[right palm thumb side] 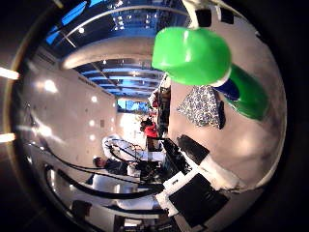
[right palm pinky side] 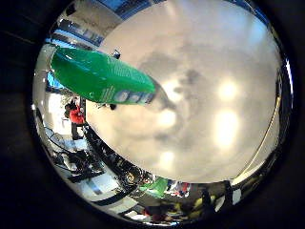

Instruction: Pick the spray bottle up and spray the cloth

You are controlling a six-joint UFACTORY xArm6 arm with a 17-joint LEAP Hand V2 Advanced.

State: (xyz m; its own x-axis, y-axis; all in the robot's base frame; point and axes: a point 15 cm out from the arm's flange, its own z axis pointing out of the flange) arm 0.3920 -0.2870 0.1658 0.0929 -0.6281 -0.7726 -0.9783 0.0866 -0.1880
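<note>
Green plastic spray bottle (right palm thumb side: 193, 53), smooth and glossy, sits close to the palm and fills a good part of both palm views; from the little-finger side its long green body runs out over the pale grey bench (right palm pinky side: 228, 71), with a printed label band near one end. From the thumb side a rounded green end looms nearest, then a white ring and a dark blue section, then more green beyond. Whether it is standing, lying or already lifted I cannot tell from these angles. Cloth (right palm thumb side: 202, 106), a patterned white-and-dark piece, lies flat on the bench beyond the bottle, near it but apart. Hand (right palm thumb side: 193, 191): white and black parts show at the edge of the thumb-side view, reaching over the bench, but I cannot tell how far the fingers are spread or whether they have hold of anything. Handling judgement: bottle looks stiff-walled but thin, probably light unless well filled, and liquid inside would shift its weight when tilted. Glossy surface will likely be slippery under hard fingertips; a squeeze too firm could dent it. Best hold would seem to be around the narrower neck just below the head, where the waist gives the fingers something to lock against and leaves one free for the trigger. Trigger itself not made out here. Cloth is soft and will not resist spray.
</note>
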